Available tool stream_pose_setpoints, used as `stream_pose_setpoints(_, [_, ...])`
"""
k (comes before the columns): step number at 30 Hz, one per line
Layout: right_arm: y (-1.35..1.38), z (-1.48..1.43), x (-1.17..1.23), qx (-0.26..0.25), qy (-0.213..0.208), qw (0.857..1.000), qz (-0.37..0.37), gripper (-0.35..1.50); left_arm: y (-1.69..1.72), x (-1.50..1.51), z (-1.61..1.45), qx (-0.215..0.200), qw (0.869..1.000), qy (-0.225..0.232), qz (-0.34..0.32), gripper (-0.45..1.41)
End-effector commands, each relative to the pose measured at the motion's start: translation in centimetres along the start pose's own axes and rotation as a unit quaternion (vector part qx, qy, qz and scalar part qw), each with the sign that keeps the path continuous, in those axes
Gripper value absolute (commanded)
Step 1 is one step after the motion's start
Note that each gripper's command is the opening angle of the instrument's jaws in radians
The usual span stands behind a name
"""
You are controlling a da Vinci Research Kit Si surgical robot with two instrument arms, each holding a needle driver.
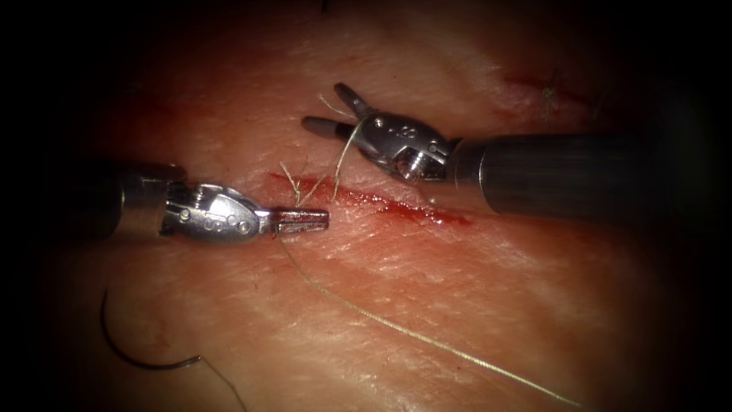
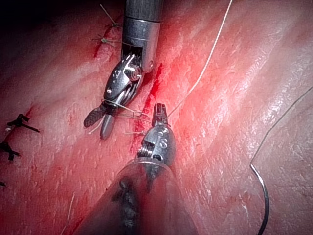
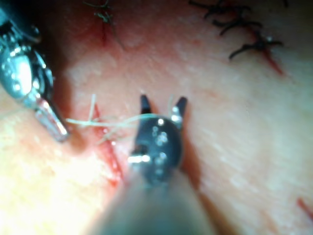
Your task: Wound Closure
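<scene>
The cut (image 1: 396,207) runs across the tissue (image 1: 496,297), wet with red fluid. My left tool (image 1: 313,220) lies over the cut's left end, shut on the pale thread (image 1: 396,328), which trails away to the lower right. Short thread ends (image 1: 292,179) stand up from the cut beside it. My right tool (image 1: 322,107) is above the cut, jaws open, with a turn of thread wrapped around it. The curved needle (image 1: 114,347) lies free on the tissue at the lower left, held by neither tool. In the left wrist view, the left tool (image 2: 159,110) grips thread (image 2: 205,68) beside the cut.
An older stitch (image 1: 547,91) sits at the upper right of the tissue. Dark knotted stitches (image 3: 244,29) lie beyond the right tool (image 3: 163,105); the left tool (image 3: 56,129) is close beside it. More dark stitches (image 2: 14,122) show in the left wrist view.
</scene>
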Motion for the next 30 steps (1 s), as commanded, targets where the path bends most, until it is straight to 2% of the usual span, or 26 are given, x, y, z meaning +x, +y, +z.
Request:
stream_pose_setpoints(1, [-0.03,0.1,-0.07,0.002,-0.003,1.0,-0.001,1.08,0.03,-0.04,0.08,-0.001,1.0,0.001,-0.001,-0.45])
stream_pose_setpoints(2, [-0.03,0.11,-0.09,0.006,-0.012,1.0,-0.004,1.03,0.03,-0.04,0.08,-0.001,1.0,0.001,-0.001,-0.45])
stream_pose_setpoints(3, [-0.03,0.1,-0.13,0.03,-0.025,0.999,-0.008,0.32,0.02,-0.03,0.07,-0.002,1.0,0.003,-0.004,-0.45])
stream_pose_setpoints(4, [-0.03,0.1,-0.13,0.03,-0.025,0.999,-0.008,0.32,0.02,-0.03,0.07,-0.002,1.0,0.003,-0.004,-0.45])
stream_pose_setpoints(5, [-0.04,0.08,-0.14,0.039,-0.027,0.999,-0.008,-0.18,0.01,-0.03,0.05,-0.001,1.0,0.001,-0.004,-0.45])
stream_pose_setpoints(6, [-0.07,0.0,-0.14,0.045,-0.016,0.999,-0.008,-0.35,-0.01,-0.03,0.01,0.0,1.0,0.0,-0.005,-0.45])
stream_pose_setpoints(9, [-0.14,-0.1,-0.11,0.046,-0.002,0.999,-0.006,-0.35,-0.05,-0.04,-0.06,0.002,1.0,-0.002,-0.008,-0.45])
stream_pose_setpoints(11, [-0.3,-0.29,0.01,0.051,0.017,0.999,-0.006,-0.35,-0.13,-0.08,-0.2,0.005,1.0,-0.009,-0.016,-0.45])
stream_pose_setpoints(12, [-0.3,-0.29,0.01,0.051,0.017,0.999,-0.006,-0.35,-0.13,-0.08,-0.2,0.005,1.0,-0.009,-0.016,-0.45])
stream_pose_setpoints(14, [-0.45,-0.54,0.16,0.051,0.038,0.998,-0.018,-0.35,-0.24,-0.14,-0.4,0.009,1.0,-0.02,-0.021,-0.45])
stream_pose_setpoints(18, [-0.56,-0.77,0.21,0.05,0.049,0.997,-0.032,-0.35,-0.36,-0.22,-0.6,0.016,0.999,-0.029,-0.03,-0.45])
stream_pose_setpoints(21, [-0.68,-0.95,0.13,0.054,0.052,0.997,-0.036,-0.35,-0.5,-0.31,-0.76,0.023,0.998,-0.038,-0.035,-0.45])
stream_pose_setpoints(22, [-0.76,-1.02,0.01,0.056,0.054,0.996,-0.041,-0.35,-0.59,-0.37,-0.81,0.026,0.998,-0.041,-0.039,-0.45])
stream_pose_setpoints(23, [-0.76,-1.02,0.01,0.056,0.054,0.996,-0.041,-0.35,-0.59,-0.37,-0.81,0.026,0.998,-0.041,-0.039,-0.45])
stream_pose_setpoints(24, [-0.82,-1.07,-0.12,0.057,0.056,0.996,-0.047,-0.35,-0.71,-0.44,-0.84,0.029,0.998,-0.045,-0.042,-0.45])
stream_pose_setpoints(25, [-0.82,-1.07,-0.12,0.057,0.056,0.996,-0.047,-0.35,-0.71,-0.44,-0.84,0.029,0.998,-0.045,-0.042,-0.45])
stream_pose_setpoints(27, [-0.88,-1.12,-0.26,0.059,0.058,0.995,-0.054,-0.35,-0.91,-0.52,-0.81,0.033,0.997,-0.049,-0.047,-0.45])
stream_pose_setpoints(30, [-0.92,-1.16,-0.32,0.064,0.058,0.995,-0.057,-0.35,-1.07,-0.58,-0.78,0.035,0.997,-0.051,-0.05,-0.45])
